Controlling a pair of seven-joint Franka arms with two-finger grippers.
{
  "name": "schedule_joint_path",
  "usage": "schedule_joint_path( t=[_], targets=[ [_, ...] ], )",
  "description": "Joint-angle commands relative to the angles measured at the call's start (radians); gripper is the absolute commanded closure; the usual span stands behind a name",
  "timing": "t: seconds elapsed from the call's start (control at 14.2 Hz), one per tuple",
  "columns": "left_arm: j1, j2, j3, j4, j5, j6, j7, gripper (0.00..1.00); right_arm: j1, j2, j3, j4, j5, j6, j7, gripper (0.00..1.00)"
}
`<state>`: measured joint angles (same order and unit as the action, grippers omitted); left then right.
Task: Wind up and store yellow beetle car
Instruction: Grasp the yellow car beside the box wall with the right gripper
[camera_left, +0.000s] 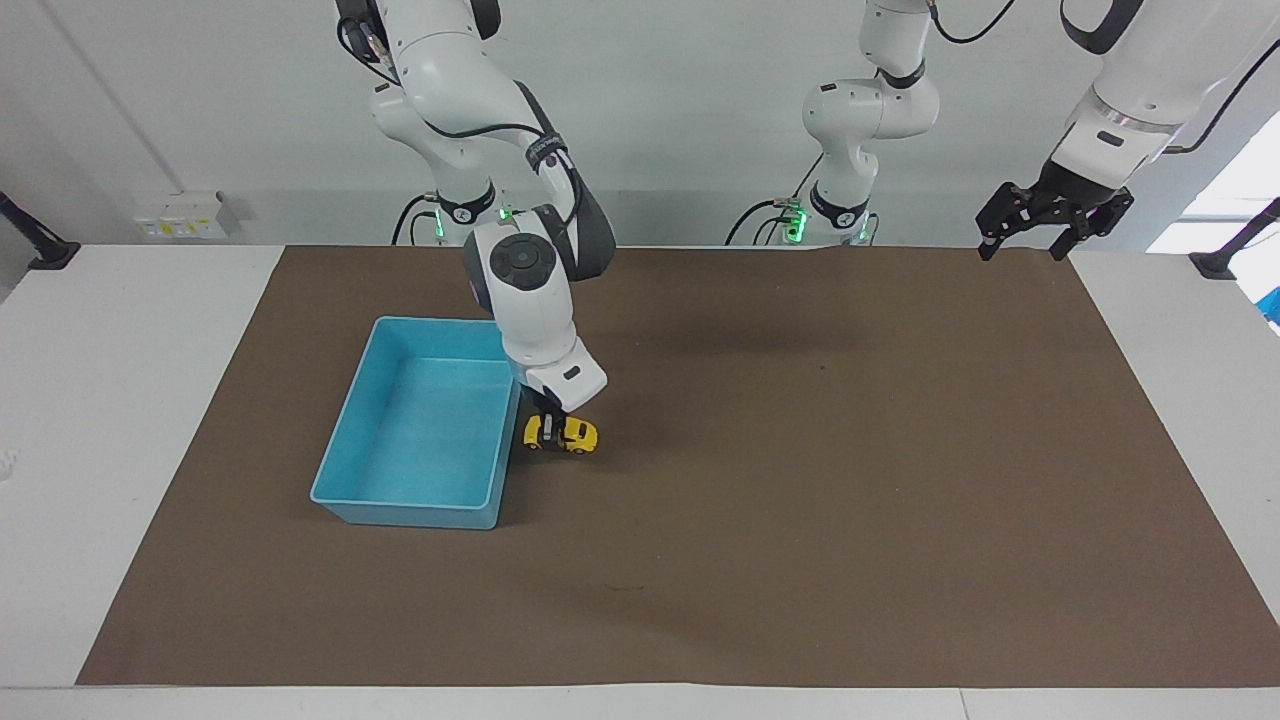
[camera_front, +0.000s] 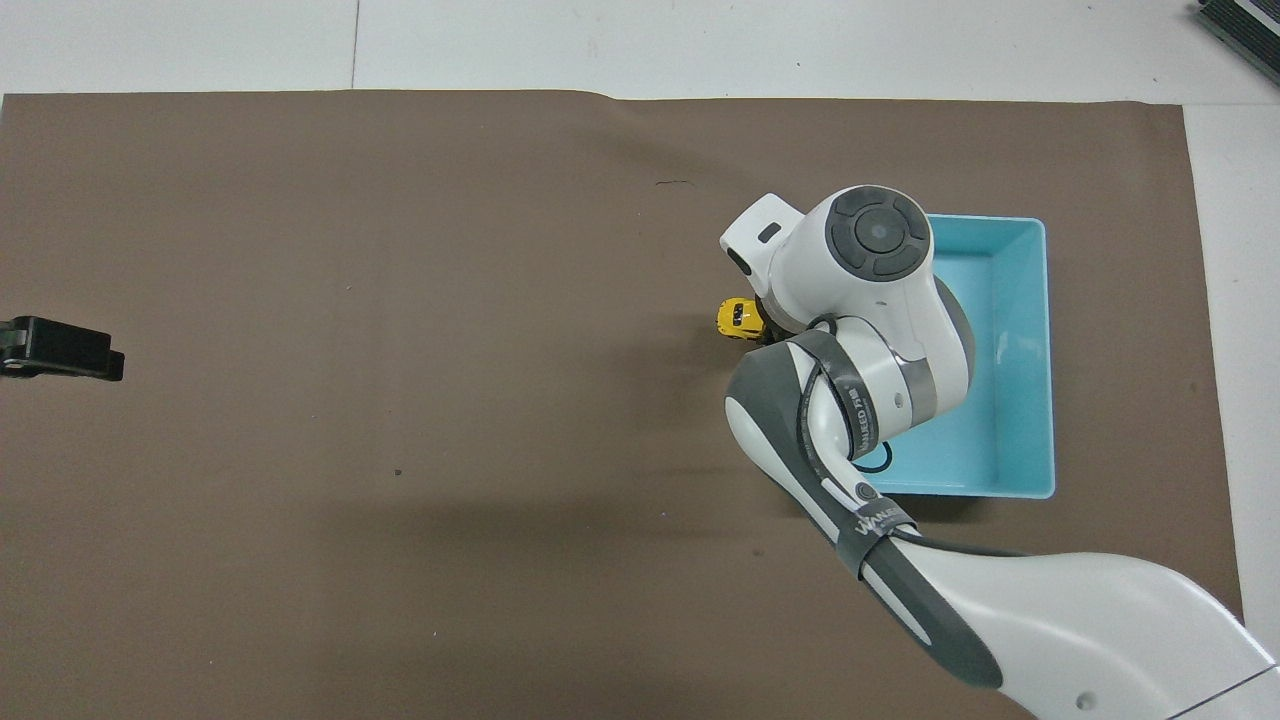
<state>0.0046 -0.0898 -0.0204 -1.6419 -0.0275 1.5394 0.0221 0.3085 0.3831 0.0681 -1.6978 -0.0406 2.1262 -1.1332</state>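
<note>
While the right gripper (camera_left: 551, 424) pinches the tiny yellow beetle-shaped toy car (camera_left: 562, 436) at the blue plastic tray's (camera_left: 345, 440) three o'clock, the left gripper (camera_left: 1052, 222) waits open; armband writing is unreadable.

blue tray (camera_left: 345, 455) wall (beside car (camera_left: 575, 435))

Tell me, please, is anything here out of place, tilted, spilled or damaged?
Nothing stands out. The yellow beetle car hangs upright above the brown mat beside the blue tray, gripped by the right pincer. The tray is intact. The left pincer waits open over the mat's corner.
</note>
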Motion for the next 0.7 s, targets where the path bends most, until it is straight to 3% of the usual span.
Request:
schedule_joint_path(
  t=[0.0,0.28,0.63],
  targets=[
    [0.012,-0.013,-0.009,-0.007,0.004,0.004,0.015,0.0,-0.006,-0.038,0.007,0.017,0.004,-0.07,0.016,1.0],
    [0.012,-0.011,-0.009,-0.007,0.004,0.004,0.015,0.0,-0.026,-0.104,0.004,0.017,0.002,-0.149,-0.01,1.0],
    [0.012,-0.011,-0.009,-0.007,0.004,0.004,0.015,0.0,-0.083,-0.119,-0.002,0.004,0.002,-0.187,-0.092,1.0]
  ],
)
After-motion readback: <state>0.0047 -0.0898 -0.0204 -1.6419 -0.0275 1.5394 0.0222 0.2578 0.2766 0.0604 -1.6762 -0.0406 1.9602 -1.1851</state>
